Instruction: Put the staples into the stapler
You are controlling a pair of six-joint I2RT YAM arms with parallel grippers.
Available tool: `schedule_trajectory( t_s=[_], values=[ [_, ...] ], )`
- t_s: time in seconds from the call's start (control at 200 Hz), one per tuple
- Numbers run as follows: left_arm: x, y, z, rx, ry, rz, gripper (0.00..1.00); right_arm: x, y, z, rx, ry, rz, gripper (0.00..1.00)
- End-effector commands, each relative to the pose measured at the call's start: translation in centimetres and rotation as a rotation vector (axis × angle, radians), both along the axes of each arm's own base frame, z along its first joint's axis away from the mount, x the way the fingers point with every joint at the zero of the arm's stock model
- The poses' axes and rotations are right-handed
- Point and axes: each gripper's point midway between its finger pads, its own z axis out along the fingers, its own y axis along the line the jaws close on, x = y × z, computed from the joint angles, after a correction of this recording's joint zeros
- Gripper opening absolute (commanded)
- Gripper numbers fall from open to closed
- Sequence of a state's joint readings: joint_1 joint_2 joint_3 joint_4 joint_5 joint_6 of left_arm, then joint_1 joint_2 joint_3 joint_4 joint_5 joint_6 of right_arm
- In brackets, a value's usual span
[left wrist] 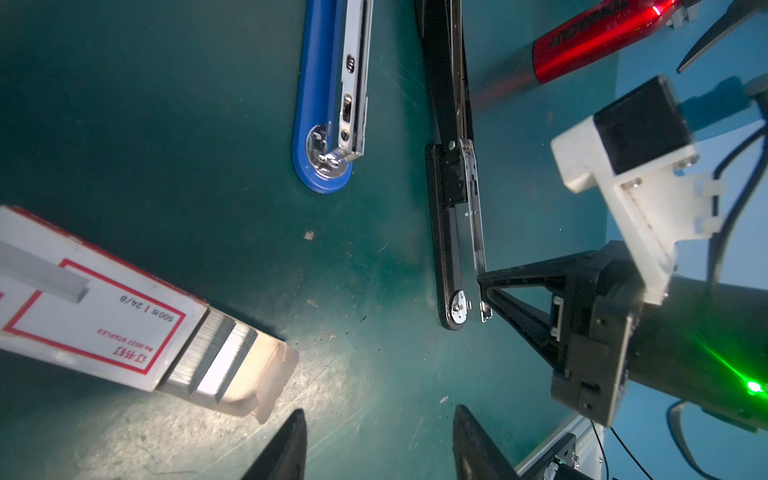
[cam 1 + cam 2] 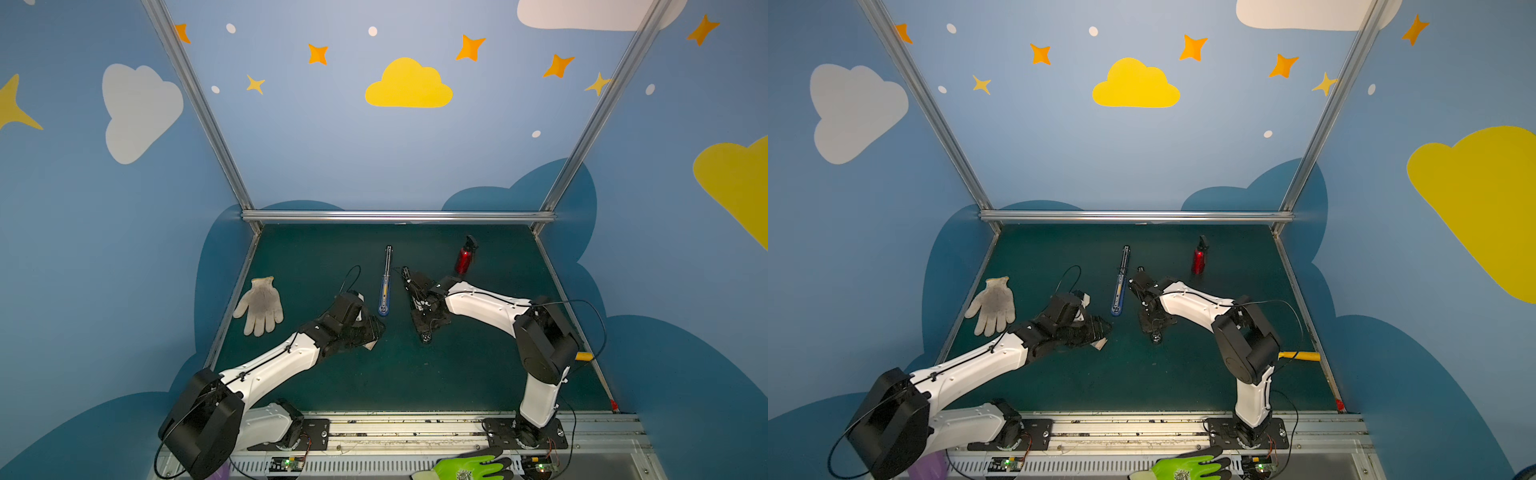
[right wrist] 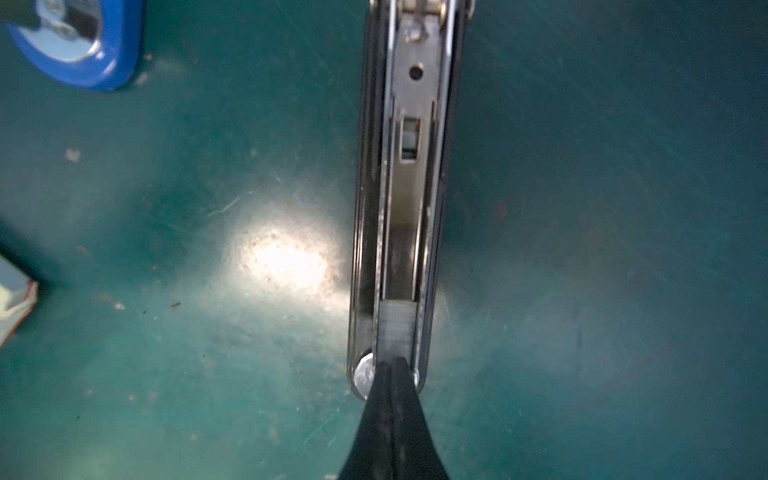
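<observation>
A staple strip (image 3: 397,324) lay in the black stapler (image 3: 415,187), my closed right hand (image 3: 392,365) on it; left hand (image 1: 378,419) apart, empty. Only closing seemed left.

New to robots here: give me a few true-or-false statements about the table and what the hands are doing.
1. The staple box is slid open, staples showing. True.
2. The left hand grips that box. False: its fingers stand open beside it, holding nothing.
3. The right hand is shut, tip at the black stapler's channel. True.
4. The white glove lies on the right. False: it lies on the left.
</observation>
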State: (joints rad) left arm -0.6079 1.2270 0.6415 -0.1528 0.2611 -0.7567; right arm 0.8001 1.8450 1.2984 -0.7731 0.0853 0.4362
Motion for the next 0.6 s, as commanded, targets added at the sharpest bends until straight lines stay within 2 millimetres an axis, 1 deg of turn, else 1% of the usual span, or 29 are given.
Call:
schedule_trajectory(
  t_s=[0.0, 0.105, 0.17, 0.23, 0.3, 0.391, 0.461, 0.596],
  values=[
    [0.5, -0.7, 1.2, -0.021, -0.035, -0.022, 0.56, -1.0, -0.8, 1.5, -0.003, 0.005, -0.008, 0.03],
    [0.5, -1.4, 1.5, -0.025, -0.039, -0.046, 0.56, -0.1, -0.8, 4.0, 0.031, -0.058, -0.021, 0.10],
    [0.4, -2.0, 1.8, -0.014, -0.046, -0.074, 0.57, 0.4, -1.2, 5.4, 0.048, -0.086, -0.037, 0.16],
    [0.2, -2.9, 2.1, -0.008, -0.054, -0.112, 0.57, 0.7, -1.9, 6.4, 0.055, -0.108, -0.058, 0.21],
    [0.1, -4.1, 2.2, 0.007, -0.055, -0.158, 0.56, 0.9, -3.4, 7.2, 0.054, -0.138, -0.090, 0.27],
    [-0.1, -5.9, 1.8, 0.043, -0.042, -0.218, 0.57, 0.7, -5.7, 7.7, 0.073, -0.160, -0.146, 0.36],
    [-0.1, -7.4, 1.1, 0.083, -0.017, -0.258, 0.57, 0.4, -7.4, 7.8, 0.106, -0.169, -0.199, 0.41],
    [0.7, -9.4, -0.9, 0.186, 0.031, -0.287, 0.58, -0.7, -10.2, 6.9, 0.143, -0.169, -0.277, 0.47]
  ],
)
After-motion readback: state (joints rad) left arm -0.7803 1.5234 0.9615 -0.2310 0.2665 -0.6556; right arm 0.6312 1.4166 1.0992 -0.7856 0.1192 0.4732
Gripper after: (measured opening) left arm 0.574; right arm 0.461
